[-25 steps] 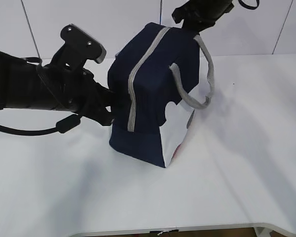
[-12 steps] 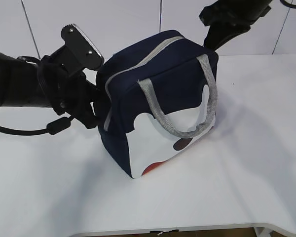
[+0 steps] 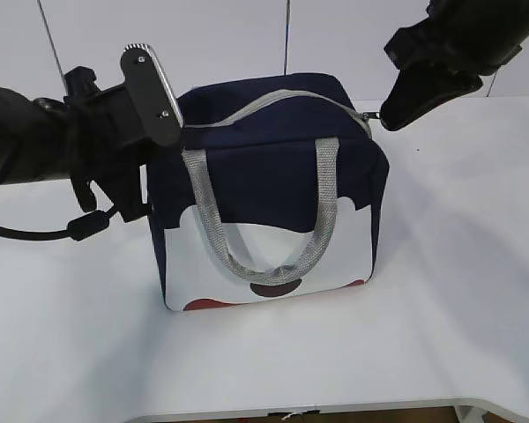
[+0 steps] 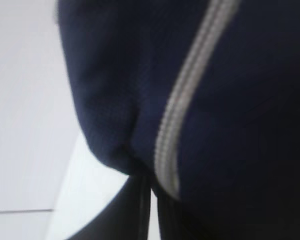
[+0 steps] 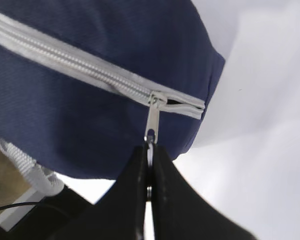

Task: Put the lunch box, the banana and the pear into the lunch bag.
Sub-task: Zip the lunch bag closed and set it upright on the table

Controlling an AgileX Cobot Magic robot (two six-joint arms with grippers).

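though zipped, lunch bag (image 3: 273, 185) upright

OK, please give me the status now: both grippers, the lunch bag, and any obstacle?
Right gripper shut on zipper pull. Left gripper shut on lunch bag fabric at its end. Bag upright, zipper nearly all closed. No obstacle seen.

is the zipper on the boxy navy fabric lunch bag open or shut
Almost fully shut: in the right wrist view the slider on the boxy navy fabric lunch bag leaves a short gap, with its pull pinched by the right gripper.
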